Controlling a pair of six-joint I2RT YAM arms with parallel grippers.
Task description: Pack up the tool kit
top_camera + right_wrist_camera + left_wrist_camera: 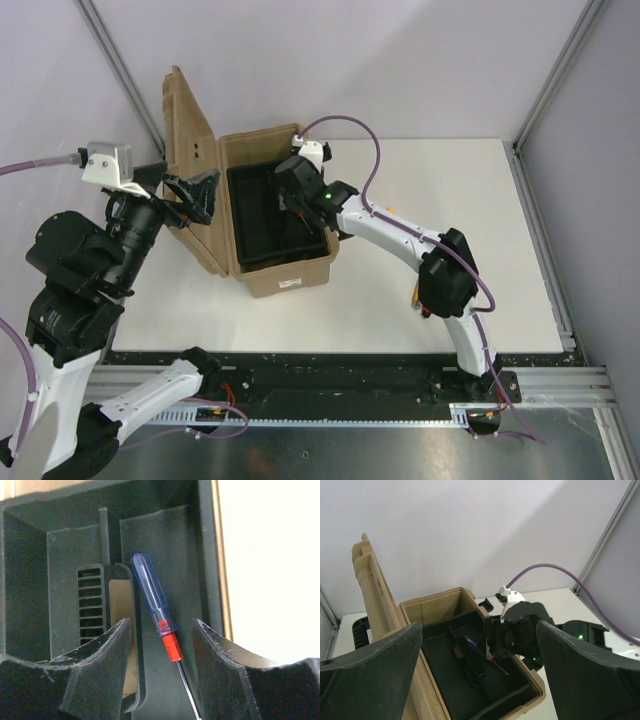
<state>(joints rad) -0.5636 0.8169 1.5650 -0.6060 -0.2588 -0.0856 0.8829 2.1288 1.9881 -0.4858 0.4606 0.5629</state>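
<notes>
A large tan plastic toolbox was found standing open on the white table. Its lid was raised upright along the left-hand side. A black plastic inner tray was seated in the toolbox body and was divided by a slotted centre handle.

The right gripper was positioned over the inner tray and pointed down into it. In the right wrist view, its two black fingers were seen set apart at a moderate width. A screwdriver with a clear blue plastic handle, a red collar and a thin metal shaft was located between them. It was placed in the compartment between the centre handle and the tan side wall nearest the right arm. A gap was visible on each side of the screwdriver, and neither finger was observed in contact with it. The handle end was directed away from the wrist and the shaft towards it. Whether the screwdriver was fully at rest on the compartment floor could not be determined.

The left gripper was held raised beside the upright lid, facing across the toolbox. Its jaws were spread fully wide, with nothing gripped. Contact with the lid could not be confirmed.
</notes>
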